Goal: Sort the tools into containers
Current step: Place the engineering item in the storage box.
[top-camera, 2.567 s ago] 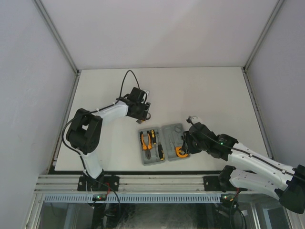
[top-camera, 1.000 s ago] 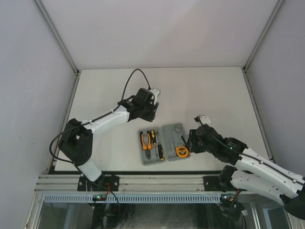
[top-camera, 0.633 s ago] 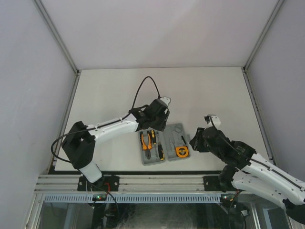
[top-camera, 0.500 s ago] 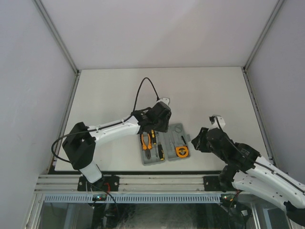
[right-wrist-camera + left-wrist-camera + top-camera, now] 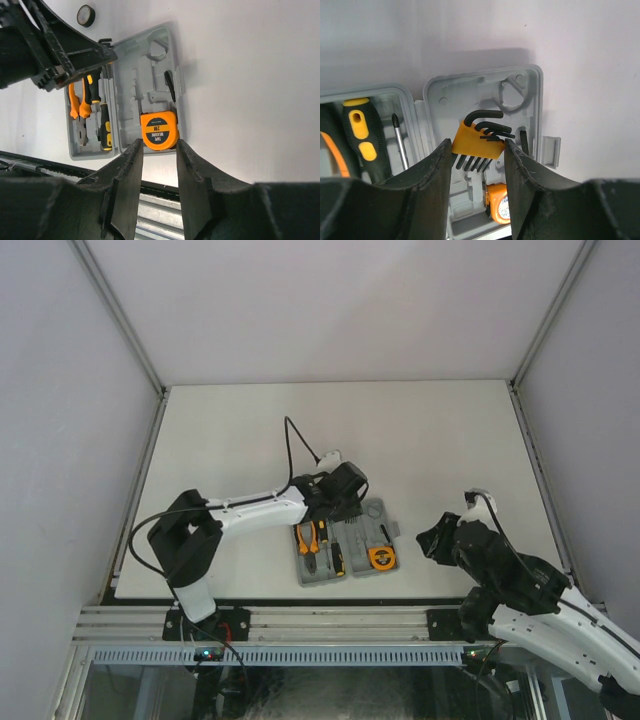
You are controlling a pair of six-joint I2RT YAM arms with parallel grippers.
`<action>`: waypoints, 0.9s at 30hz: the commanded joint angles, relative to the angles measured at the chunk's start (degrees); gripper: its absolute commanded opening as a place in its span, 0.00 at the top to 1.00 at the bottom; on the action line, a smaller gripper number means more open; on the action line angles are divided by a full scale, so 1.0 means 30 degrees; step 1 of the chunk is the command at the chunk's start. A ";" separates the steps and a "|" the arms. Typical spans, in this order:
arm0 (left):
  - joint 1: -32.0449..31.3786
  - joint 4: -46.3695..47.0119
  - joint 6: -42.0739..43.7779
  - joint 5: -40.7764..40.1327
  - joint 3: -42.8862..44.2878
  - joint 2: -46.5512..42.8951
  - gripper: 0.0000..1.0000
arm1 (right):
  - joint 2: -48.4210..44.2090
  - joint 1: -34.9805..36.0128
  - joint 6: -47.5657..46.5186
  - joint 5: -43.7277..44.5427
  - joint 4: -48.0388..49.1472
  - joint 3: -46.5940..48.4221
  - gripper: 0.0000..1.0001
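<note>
Item in transit: hex-key set (image 5: 475, 142), now over the open case (image 5: 372, 515); round black item also outstanding.
The left gripper (image 5: 479, 149), part-closed, pinched the set's orange holder above the case's right half, having swung in from the far worktop (image 5: 220, 430). The right gripper (image 5: 435, 538), jaws part open and empty, had backed off rightward, leaving the tape measure (image 5: 380, 558) seated; pliers (image 5: 305, 538) and screwdrivers (image 5: 322, 528) lay in the left half. Judged: lowering the set and putting away the round black item remained.
</note>
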 commanded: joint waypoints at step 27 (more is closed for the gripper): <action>-0.0415 -0.0405 -0.4518 -0.1433 -0.0412 0.1234 0.33 | -0.0346 0.0115 -0.0338 -0.0249 0.0180 -0.0213 0.68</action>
